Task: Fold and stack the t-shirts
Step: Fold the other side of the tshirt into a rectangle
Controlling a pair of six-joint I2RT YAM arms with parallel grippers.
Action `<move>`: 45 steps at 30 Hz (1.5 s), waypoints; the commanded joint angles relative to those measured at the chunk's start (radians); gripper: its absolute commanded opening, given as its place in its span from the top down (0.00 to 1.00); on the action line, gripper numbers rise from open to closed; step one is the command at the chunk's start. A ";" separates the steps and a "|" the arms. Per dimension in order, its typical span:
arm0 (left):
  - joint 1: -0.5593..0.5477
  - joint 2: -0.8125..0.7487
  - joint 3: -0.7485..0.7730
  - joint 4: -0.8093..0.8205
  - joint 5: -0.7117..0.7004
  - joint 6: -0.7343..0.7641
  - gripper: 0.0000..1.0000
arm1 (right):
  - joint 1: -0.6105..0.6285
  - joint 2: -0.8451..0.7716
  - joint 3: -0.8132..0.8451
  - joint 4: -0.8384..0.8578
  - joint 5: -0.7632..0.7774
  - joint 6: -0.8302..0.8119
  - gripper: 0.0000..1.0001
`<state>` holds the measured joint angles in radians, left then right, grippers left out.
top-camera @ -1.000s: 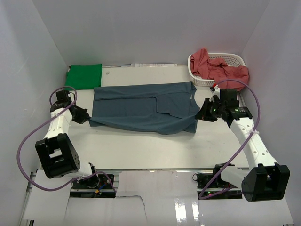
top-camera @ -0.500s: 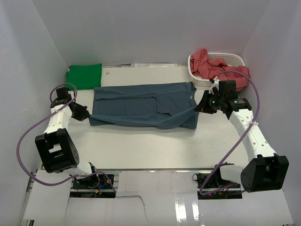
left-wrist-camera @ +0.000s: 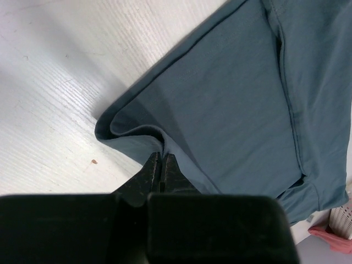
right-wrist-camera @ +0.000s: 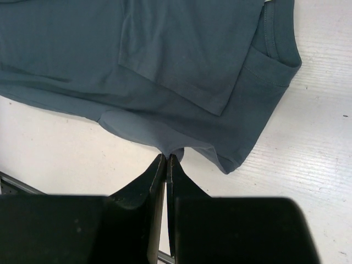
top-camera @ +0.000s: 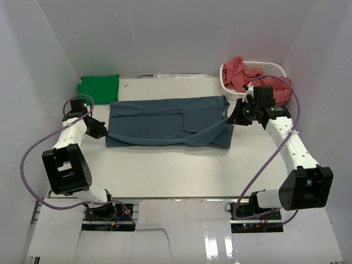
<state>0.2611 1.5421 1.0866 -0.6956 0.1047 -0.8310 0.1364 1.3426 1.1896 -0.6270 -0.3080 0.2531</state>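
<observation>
A slate blue t-shirt (top-camera: 165,121) lies spread across the middle of the table, its near long edge lifted and partly turned toward the back. My left gripper (top-camera: 103,132) is shut on the shirt's near left corner (left-wrist-camera: 132,135); its fingertips (left-wrist-camera: 161,159) pinch the cloth. My right gripper (top-camera: 232,120) is shut on the near right edge of the blue shirt (right-wrist-camera: 181,66), fingertips (right-wrist-camera: 166,159) closed on a small tuck of fabric. A bright green t-shirt (top-camera: 98,88) lies folded at the back left. Salmon red t-shirts (top-camera: 247,80) are heaped in the basket.
The white perforated basket (top-camera: 272,69) stands at the back right corner, right behind my right arm. White walls enclose the table on three sides. A pink edge of cloth and the basket (left-wrist-camera: 340,220) show at the lower right of the left wrist view.
Both grippers have carried the shirt's near edge away from the front toward the back, so the blue shirt now looks narrower front to back. Both grips have held.
</observation>
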 commanded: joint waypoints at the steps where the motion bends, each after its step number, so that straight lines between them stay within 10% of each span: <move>1: -0.014 0.001 0.058 0.018 -0.028 0.000 1.00 | 0.002 0.013 0.062 0.024 0.021 -0.021 0.92; 45: -0.046 0.144 0.268 -0.058 -0.056 0.015 1.00 | 0.000 0.262 0.403 -0.013 -0.028 -0.035 0.92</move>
<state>0.2184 1.6867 1.3106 -0.7349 0.0738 -0.8200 0.1364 1.5963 1.5349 -0.6460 -0.3248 0.2352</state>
